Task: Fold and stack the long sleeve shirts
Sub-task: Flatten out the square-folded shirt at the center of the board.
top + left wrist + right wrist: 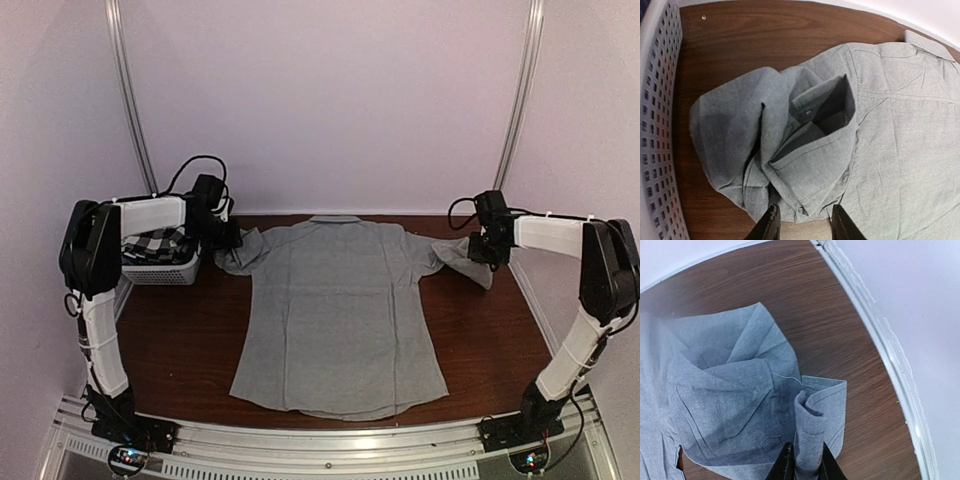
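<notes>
A light grey long sleeve shirt [340, 310] lies flat on the table, collar at the far side. Its left sleeve [790, 150] is bunched beside the body. My left gripper [232, 235] sits at that bunched sleeve with its jaws [804, 212] apart, and the cloth edge lies loose below the tips. My right gripper [487, 248] is shut on the cuff [820, 410] of the right sleeve, and cloth is pinched between its fingers [804, 452]. The black-and-white checked shirt [155, 243] lies crumpled in the basket at far left.
The white slatted basket [160, 268] stands at the table's far left, close to my left gripper, and its wall [657, 125] fills the left edge of the left wrist view. A metal rail [890, 355] borders the brown table [180, 340] on the right.
</notes>
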